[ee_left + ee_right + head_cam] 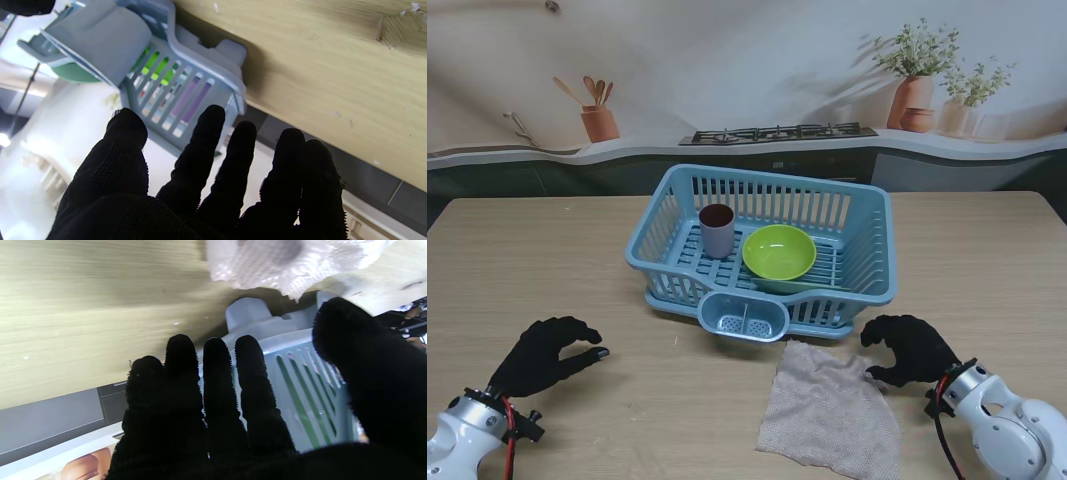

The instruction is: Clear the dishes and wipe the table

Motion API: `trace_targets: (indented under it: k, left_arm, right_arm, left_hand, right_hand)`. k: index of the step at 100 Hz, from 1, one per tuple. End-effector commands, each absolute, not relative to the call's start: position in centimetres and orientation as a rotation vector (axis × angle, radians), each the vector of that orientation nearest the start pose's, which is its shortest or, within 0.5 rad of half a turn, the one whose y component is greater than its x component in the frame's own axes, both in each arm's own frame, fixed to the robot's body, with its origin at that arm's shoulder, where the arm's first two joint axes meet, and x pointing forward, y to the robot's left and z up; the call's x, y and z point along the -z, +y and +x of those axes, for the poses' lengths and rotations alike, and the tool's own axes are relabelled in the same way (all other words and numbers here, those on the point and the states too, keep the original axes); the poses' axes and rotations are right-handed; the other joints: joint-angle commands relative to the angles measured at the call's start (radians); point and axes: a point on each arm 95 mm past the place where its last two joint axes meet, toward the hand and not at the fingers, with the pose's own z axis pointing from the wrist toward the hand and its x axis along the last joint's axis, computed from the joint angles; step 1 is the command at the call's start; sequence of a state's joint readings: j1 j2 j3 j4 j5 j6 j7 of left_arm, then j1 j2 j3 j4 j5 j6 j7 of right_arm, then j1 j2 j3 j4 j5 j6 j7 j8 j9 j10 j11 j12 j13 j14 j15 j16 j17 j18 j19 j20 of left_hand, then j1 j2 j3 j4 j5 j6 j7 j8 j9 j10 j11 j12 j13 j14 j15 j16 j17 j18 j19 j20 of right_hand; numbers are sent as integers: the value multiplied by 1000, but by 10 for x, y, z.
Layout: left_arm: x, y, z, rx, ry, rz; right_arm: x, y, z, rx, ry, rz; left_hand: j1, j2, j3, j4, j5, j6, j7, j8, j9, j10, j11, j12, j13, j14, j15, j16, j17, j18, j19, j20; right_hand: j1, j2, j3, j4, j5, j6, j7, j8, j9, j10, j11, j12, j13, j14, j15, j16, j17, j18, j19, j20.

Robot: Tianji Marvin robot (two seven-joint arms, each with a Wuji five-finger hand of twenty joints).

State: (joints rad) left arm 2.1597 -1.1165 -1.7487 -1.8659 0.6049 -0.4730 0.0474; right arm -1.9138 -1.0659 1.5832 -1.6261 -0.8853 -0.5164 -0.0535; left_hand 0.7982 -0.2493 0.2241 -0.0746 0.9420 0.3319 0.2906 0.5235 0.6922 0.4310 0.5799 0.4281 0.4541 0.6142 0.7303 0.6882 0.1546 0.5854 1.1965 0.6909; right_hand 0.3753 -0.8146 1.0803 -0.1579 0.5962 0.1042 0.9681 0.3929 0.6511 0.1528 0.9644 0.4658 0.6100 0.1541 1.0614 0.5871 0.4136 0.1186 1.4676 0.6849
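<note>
Cloth (830,412) lies at the near edge of the table (547,260), right of centre, crumpled flat; its far edge sits just beside the rack's front. In the right wrist view the cloth (267,263) shows as pale mesh on the wood

Right hand (909,348), black-gloved, rests at the cloth's right far corner, fingers curled loosely and apart; thumb seems to touch the cloth edge, but whether it pinches the fabric cannot be told. Right wrist view: four fingers (217,380) side by side, thumb set off, nothing seen between them

Left hand (547,352) near the table's near left corner, well apart from the cloth and rack, fingers spread and lightly curled, holding nothing. Left wrist view confirms the hand (200,186) bare of load, fingers fanned

Rack (767,190), blue plastic basket, stands mid-table on a matching drip tray. Inside: cup (717,230), upright, dark red within, at the left; bowl (779,252), green, tilted, just right of the cup, close beside it. Caddy (743,318) clipped on the rack's front wall, two compartments, no contents visible. Through the slats in the left wrist view the rack (186,66) shows green and purple tints behind
</note>
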Motion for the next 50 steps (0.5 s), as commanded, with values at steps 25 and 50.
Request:
trace_targets:
  k: [25, 50]
  left_arm:
    - [309, 96, 254, 1866, 1281, -1461]
    - [308, 82, 251, 1876, 1297, -1486]
  right_arm:
    - [372, -119, 322, -1572, 1566, 1269]
    - [375, -133, 331, -1520, 1538, 1240]
  left_hand:
    - [10, 21, 38, 28, -5, -8, -28, -17, -41, 2, -15, -21, -45, 0, -19, -22, -32, -42, -46, -34]
    - [-47, -15, 150, 13, -33, -12, -45, -35, -76, -9, -26, -25, -74, -20, -36, -32, -58, -67, -70, -60]
  right_hand:
    - [-4, 6, -15, -26, -5, 20, -54, -26, -12, -1, -55, -23, -34, 18, -91, -37, -57, -6, -85, -26]
    - [-2, 14, -22, -25, -18, 30, -117, -64, -36, 0, -130, -57, -60, 15, -194, -83, -96, 8, -170, -89]
